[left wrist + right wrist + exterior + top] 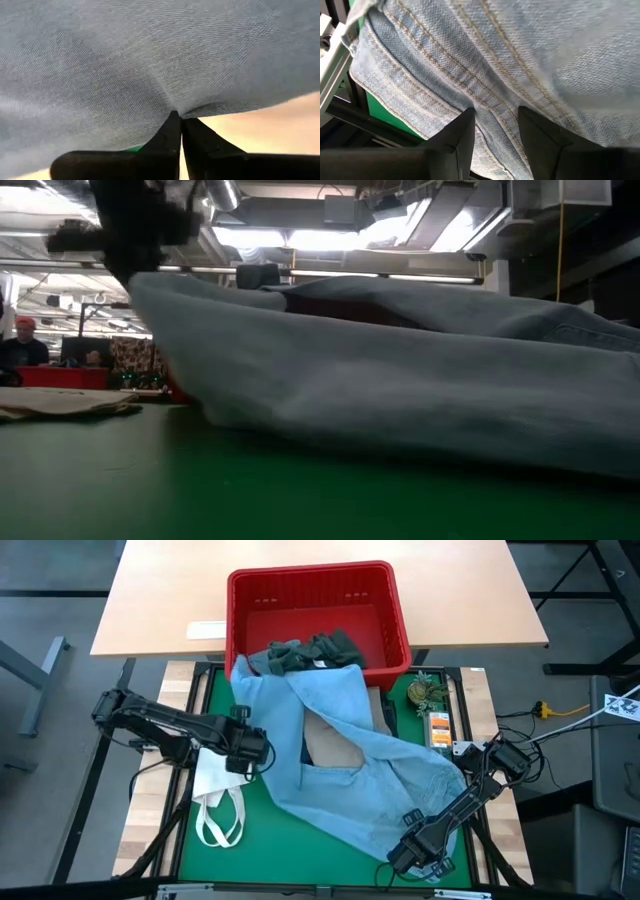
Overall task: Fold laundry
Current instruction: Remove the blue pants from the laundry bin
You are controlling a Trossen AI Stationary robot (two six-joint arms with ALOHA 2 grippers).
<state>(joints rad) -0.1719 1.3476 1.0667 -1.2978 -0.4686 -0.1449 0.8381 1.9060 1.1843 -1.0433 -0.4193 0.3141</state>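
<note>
Light blue denim garment (pixel 370 770) spread across the green mat of the counter (pixel 260 855), running from the red plastic basket (pixel 300 600) at the far edge down toward the near right corner, one end draped over the basket's front rim. Dark green-grey cloth (pixel 320 648) bunched inside the basket beside that draped end. Beige piece (pixel 330 745) showing through an opening in the middle of the denim.

Left end effector (pixel 255 752) at the denim's left edge, fingers (pixel 172 135) pressed together on a pinch of the blue fabric, lifting it off the mat. Right end effector (pixel 418 845) near the near right corner, fingers (pixel 462 132) parted around the stitched seam of the denim, fabric lying between them.

White tote bag with loop handles (pixel 215 800) flat on the mat beside the left end effector, toward the left edge.
</note>
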